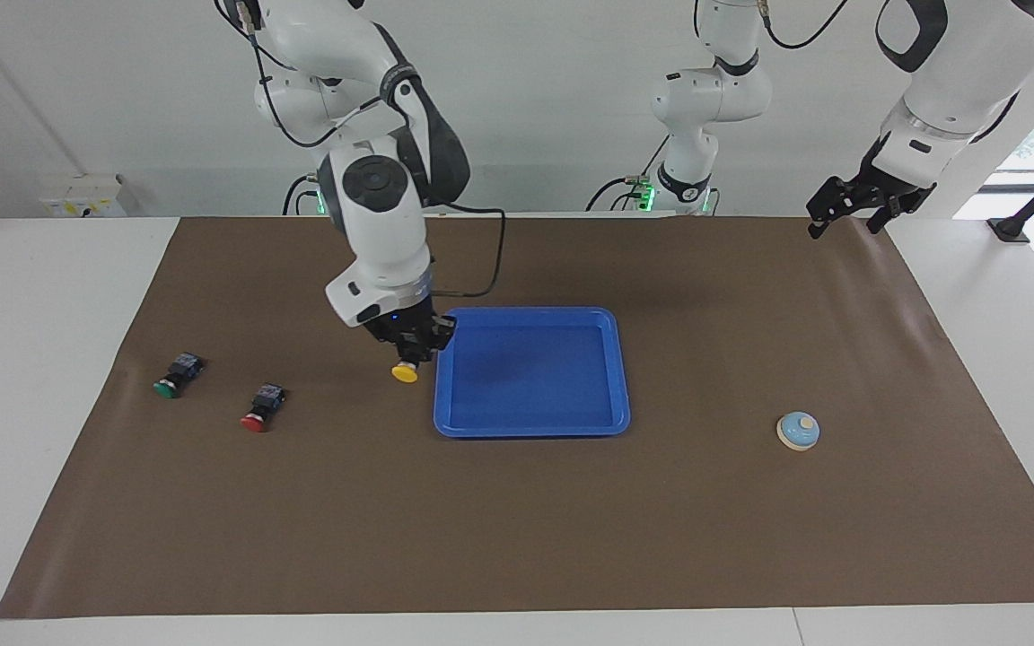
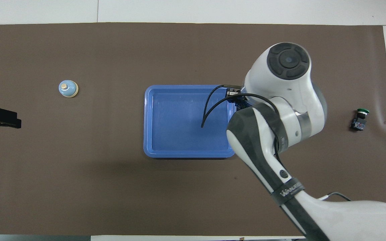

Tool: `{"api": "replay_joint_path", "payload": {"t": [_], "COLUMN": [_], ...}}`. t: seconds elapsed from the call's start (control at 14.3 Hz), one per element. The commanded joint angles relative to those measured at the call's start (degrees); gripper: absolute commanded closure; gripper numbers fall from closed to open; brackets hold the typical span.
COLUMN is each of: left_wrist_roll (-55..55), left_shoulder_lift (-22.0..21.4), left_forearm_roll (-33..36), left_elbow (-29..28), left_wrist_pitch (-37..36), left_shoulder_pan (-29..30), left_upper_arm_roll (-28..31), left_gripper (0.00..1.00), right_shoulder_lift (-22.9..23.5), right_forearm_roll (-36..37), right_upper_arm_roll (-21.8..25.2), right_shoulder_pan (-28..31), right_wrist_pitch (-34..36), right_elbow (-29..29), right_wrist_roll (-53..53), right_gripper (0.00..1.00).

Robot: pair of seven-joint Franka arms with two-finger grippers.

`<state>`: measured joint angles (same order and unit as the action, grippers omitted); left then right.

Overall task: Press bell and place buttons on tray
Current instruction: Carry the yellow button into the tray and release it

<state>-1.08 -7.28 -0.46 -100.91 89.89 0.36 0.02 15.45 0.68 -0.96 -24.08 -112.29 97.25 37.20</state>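
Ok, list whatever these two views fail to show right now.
- Red button: hidden in the overhead view by the right arm's wrist; seen only in the facing view.
- Yellow button and right gripper: covered by that wrist in the overhead view.
- Left gripper: cut off by the overhead view's edge.
- Markings on the green button: too small in both views.

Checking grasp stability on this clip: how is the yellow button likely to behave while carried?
Probably stiff: the yellow button hangs sideways from the right tool without sagging. Likely light, held by a pinch alone. Its round cap could let it roll when released.
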Motion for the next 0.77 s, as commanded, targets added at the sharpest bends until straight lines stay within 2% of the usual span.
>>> {"api": "replay_joint_path", "payload": {"t": [0.0, 0.07, 0.21, 0.42, 0.7], "left_wrist_roll": [-0.3, -0.3, -0.2, -0.3, -0.3], "left_shoulder_lift": [0.0, 0.0, 0.0, 0.0, 0.0], "left_forearm_roll": [-0.4, -0.5, -0.5, -0.5, -0.5], "left_elbow": [0.6, 0.6, 0.6, 0.6, 0.6], "left_wrist_pitch": [-0.9, -0.9, -0.9, -0.9, -0.9], "left_shoulder_pan": [0.1, 0.0, 0.1, 0.1, 0.0], "left_upper_arm_roll": [0.2, 0.2, 0.2, 0.2, 0.2], "left_gripper": [0.00, 0.00, 0.00, 0.00, 0.00], "right_shoulder_lift": [0.5, 0.4, 0.3, 0.3, 1.4], "right_forearm_roll": [-0.7, -0.7, -0.6, -0.5, -0.6], "right_upper_arm_roll": [0.3, 0.3, 0.3, 0.3, 0.3], "right_shoulder_pan": [-4.1, -5.3, -7.6, -7.9, -7.7], "right_wrist_pitch": [0.3, -0.2, -6.5, -13.0, -19.0], "right_elbow": [0.2, 1.5, 6.4, 12.3, 15.6], "right_wrist_roll": [4.7, 6.3, 10.1, 11.1, 11.1], "right_gripper": [1.00, 1.00, 1.00, 1.00, 1.00]}}
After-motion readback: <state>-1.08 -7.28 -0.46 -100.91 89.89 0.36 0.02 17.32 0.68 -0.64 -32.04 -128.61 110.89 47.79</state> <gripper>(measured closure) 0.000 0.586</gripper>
